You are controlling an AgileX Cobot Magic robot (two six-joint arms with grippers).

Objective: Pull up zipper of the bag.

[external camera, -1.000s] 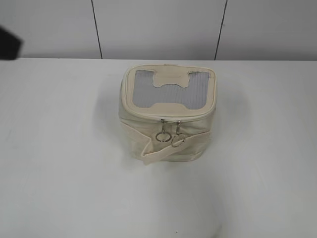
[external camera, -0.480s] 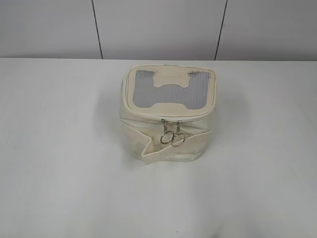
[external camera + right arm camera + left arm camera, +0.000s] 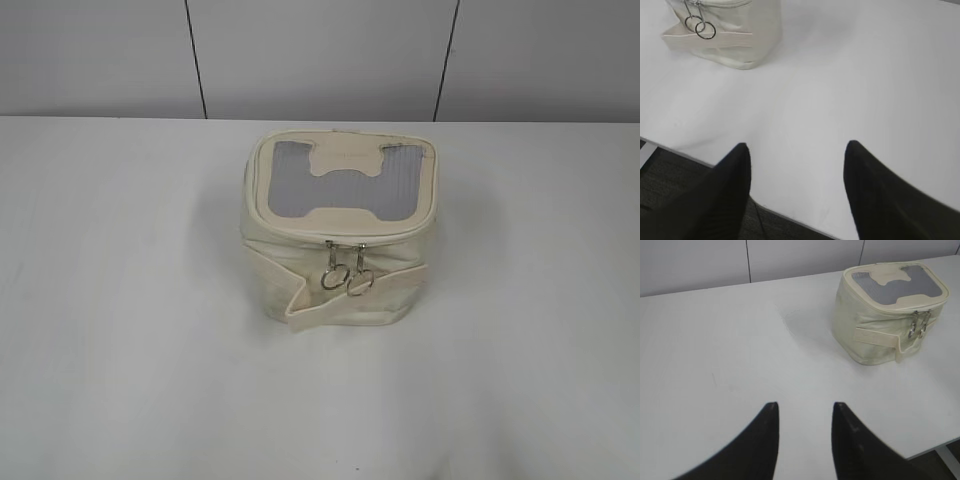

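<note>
The cream bag (image 3: 340, 285) stands on the white table, its lid showing a grey ribbed panel and a bone-shaped patch. The zipper (image 3: 345, 238) runs round the lid edge; its two silver sliders with ring pulls (image 3: 346, 278) hang side by side at the front. The bag also shows in the left wrist view (image 3: 875, 325) at upper right and in the right wrist view (image 3: 735, 40) at upper left with the rings (image 3: 700, 26). My left gripper (image 3: 803, 407) is open and empty, far from the bag. My right gripper (image 3: 797, 147) is open and empty over the table's front edge.
A wide cream strap (image 3: 310, 305) wraps the bag's front, its end sticking out. The white table (image 3: 120, 300) stretches on all sides. The table's front edge (image 3: 675, 150) and dark floor show in the right wrist view. A panelled wall (image 3: 320, 60) stands behind.
A dark object at the far left edge one second ago has left the exterior view. The ring pulls have swung slightly. The bag has not moved.
</note>
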